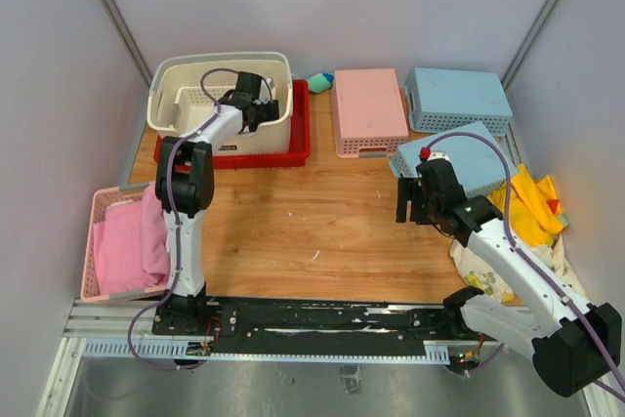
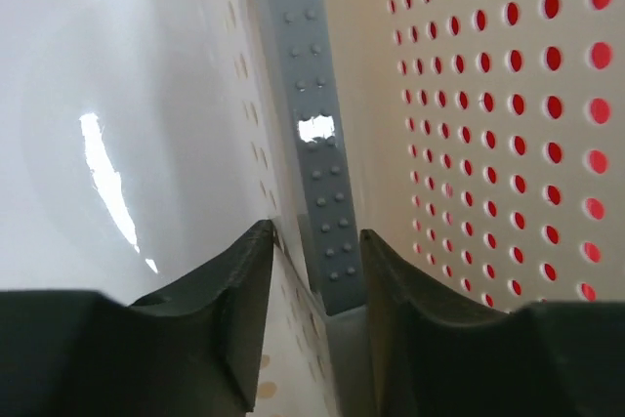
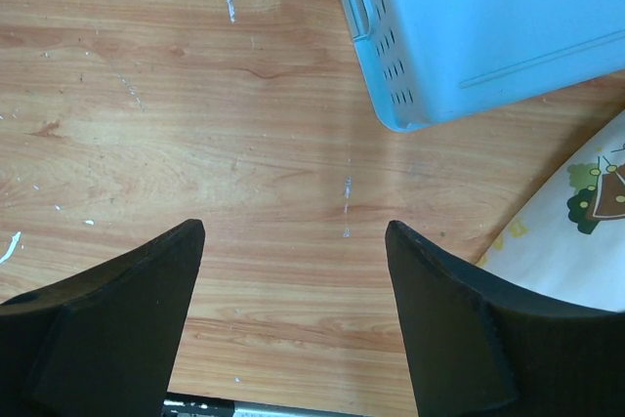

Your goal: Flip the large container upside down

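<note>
The large container [image 1: 174, 77] is a deep cream perforated basket standing upright on a red tray [image 1: 299, 140] at the back left. A smaller white basket [image 1: 191, 104] lies inside it. My left gripper [image 1: 264, 104] reaches over the container's front wall. In the left wrist view the jaws [image 2: 317, 236] are nearly closed, with the perforated cream wall [image 2: 488, 95] and a grey studded strip [image 2: 314, 124] between them. My right gripper [image 1: 408, 204] is open and empty above bare wood [image 3: 293, 231].
A pink basket [image 1: 369, 109] and a blue basket [image 1: 457, 97] lie upside down at the back. A light blue basket [image 1: 469, 158] [image 3: 488, 17] lies beside my right gripper. Yellow cloth [image 1: 532, 204] lies at the right. A pink basket with a towel [image 1: 117, 241] stands at the left.
</note>
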Controlling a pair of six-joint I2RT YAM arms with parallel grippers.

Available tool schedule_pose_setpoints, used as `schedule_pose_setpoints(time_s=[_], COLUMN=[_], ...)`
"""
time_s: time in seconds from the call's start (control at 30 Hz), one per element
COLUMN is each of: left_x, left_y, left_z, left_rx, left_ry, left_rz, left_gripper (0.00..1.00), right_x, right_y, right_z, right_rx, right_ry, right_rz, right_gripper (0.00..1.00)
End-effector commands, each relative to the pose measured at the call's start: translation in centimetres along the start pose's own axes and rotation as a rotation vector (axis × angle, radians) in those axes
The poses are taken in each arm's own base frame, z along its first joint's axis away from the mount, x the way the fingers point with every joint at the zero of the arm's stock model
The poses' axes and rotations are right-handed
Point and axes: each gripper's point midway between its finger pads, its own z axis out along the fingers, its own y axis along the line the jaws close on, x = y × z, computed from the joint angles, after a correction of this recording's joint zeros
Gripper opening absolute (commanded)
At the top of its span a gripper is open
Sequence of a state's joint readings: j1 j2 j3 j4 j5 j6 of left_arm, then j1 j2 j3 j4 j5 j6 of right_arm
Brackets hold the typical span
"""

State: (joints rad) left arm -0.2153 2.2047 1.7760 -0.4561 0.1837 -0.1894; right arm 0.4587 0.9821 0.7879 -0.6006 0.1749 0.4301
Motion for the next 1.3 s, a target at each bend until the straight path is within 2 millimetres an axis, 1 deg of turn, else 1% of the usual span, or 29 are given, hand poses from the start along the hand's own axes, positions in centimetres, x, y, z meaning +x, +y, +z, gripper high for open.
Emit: schedule_pose_setpoints(time_s=[0.0, 0.1, 0.13, 0.23, 0.27, 0.3, 0.4, 0.47, 0.63, 0.73, 0.77, 0.83, 0.9, 0.93, 0.97, 1.0, 1.07, 1.13, 1.27], left_x=[-3.1, -4.9, -5.7, -7.3, -7.9, -8.8, -11.0, -12.2, -14.2, -15.1, -15.5, -15.8, -15.8, -15.5, -15.2, -14.6, -13.5, -12.0, -8.1], left_y=[-0.6, -1.8, -2.4, -3.3, -3.5, -3.7, -4.4, -5.1, -6.4, -7.5, -8.1, -9.5, -11.4, -12.8, -13.7, -15.2, -17.6, -19.9, -24.2], left_z=[-2.9, -5.6, -6.8, -9.3, -10.2, -11.0, -13.8, -15.8, -21.2, -25.4, -27.6, -31.1, -34.4, -36.0, -37.5, -38.9, -41.3, -43.2, -45.9], left_rx=[-0.018, 0.013, 0.027, 0.041, 0.041, 0.04, 0.038, 0.047, 0.059, 0.072, 0.081, 0.101, 0.137, 0.166, 0.191, 0.232, 0.319, 0.431, 0.677], left_ry=[-0.102, -0.162, -0.188, -0.236, -0.256, -0.282, -0.338, -0.37, -0.468, -0.546, -0.587, -0.652, -0.706, -0.73, -0.751, -0.764, -0.782, -0.776, -0.745], left_rz=[0.017, 0.014, 0.016, 0.022, 0.027, 0.033, 0.053, 0.068, 0.102, 0.121, 0.129, 0.154, 0.18, 0.198, 0.207, 0.22, 0.23, 0.236, 0.234], left_gripper=[0.37, 0.22, 0.16, 0.06, 0.02, 0.01, 0.0, 0.0, 0.0, 0.0, 0.0, 0.0, 0.0, 0.0, 0.0, 0.0, 0.0, 0.0, 0.0], right_x=[-1.2, -1.3, -1.4, -1.4, -1.5, -1.7, -2.2, -2.4, -2.5, -2.5, -2.6, -2.8, -3.4, -3.6, -4.0, -4.4, -5.3, -6.5, -8.8], right_y=[0.5, 0.4, 0.4, 0.7, 1.0, 1.3, 2.1, 2.2, 1.9, 1.8, 1.8, 1.7, 1.6, 1.5, 1.2, 1.0, 0.4, 0.0, -0.5], right_z=[-0.3, -0.1, -0.1, 0.1, 0.1, 0.0, -0.2, -0.3, -0.4, -0.5, -0.5, -0.7, -0.9, -1.1, -1.3, -1.6, -2.4, -4.0, -7.7], right_rx=[-0.013, -0.003, -0.004, -0.01, -0.021, -0.035, -0.065, -0.066, -0.054, -0.048, -0.048, -0.045, -0.037, -0.03, -0.019, -0.008, 0.019, 0.031, 0.021], right_ry=[-0.024, -0.022, -0.022, -0.014, -0.011, -0.009, 0.005, 0.009, 0.003, -0.004, -0.008, -0.017, -0.034, -0.044, -0.057, -0.073, -0.111, -0.156, -0.262], right_rz=[0.016, 0.018, 0.018, 0.022, 0.023, 0.026, 0.029, 0.027, 0.029, 0.034, 0.034, 0.036, 0.035, 0.035, 0.034, 0.032, 0.026, 0.028, 0.066], right_gripper=[0.77, 0.77, 0.77, 0.77, 0.77, 0.76, 0.76, 0.76, 0.76, 0.76, 0.76, 0.75, 0.75, 0.75, 0.76, 0.76, 0.76, 0.76, 0.76])
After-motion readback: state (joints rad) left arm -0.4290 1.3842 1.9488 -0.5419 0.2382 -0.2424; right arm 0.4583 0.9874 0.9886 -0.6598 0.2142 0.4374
